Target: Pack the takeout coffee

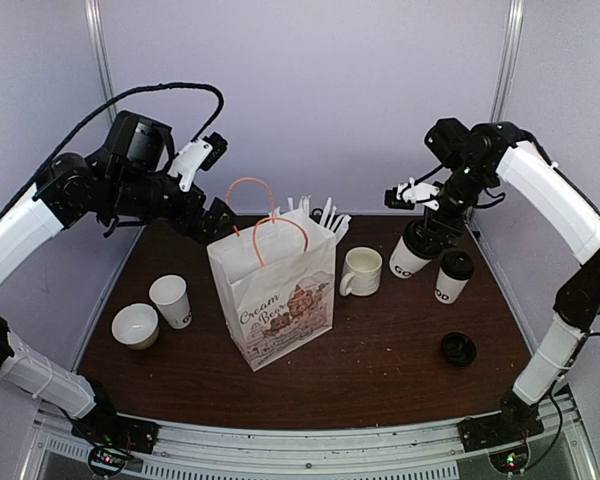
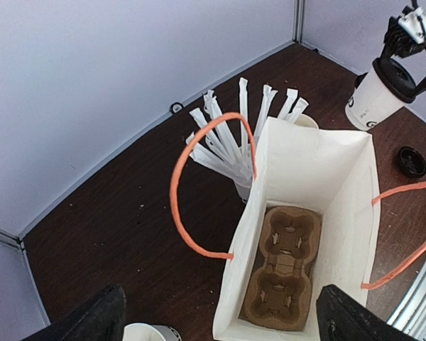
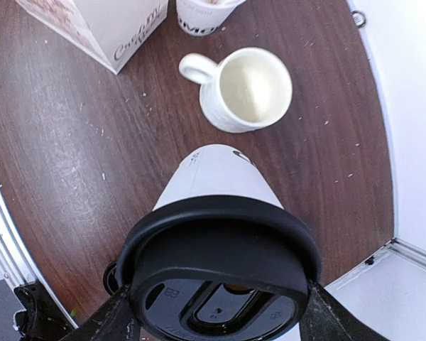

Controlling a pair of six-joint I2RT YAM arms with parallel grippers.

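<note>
One takeout coffee cup [image 1: 408, 255], white with a black lid [image 3: 220, 270], leans over at the back right. My right gripper [image 1: 427, 226] is shut on its lid, a finger [image 3: 106, 320] pressed on each side. A second lidded takeout coffee cup [image 1: 452, 276] stands upright just to its right. The white paper bag [image 1: 272, 290] with orange handles stands open mid-table, a brown cup carrier [image 2: 284, 266] on its bottom. My left gripper [image 1: 216, 214] hovers open above the bag's back left corner, its jaws wide and nothing between them.
A cream mug [image 1: 361, 271] stands between the bag and the held cup. A cup of white sticks [image 2: 231, 142] is behind the bag. A small open paper cup [image 1: 170, 300] and a bowl [image 1: 135, 325] sit at the left. A loose black lid [image 1: 458, 348] lies front right.
</note>
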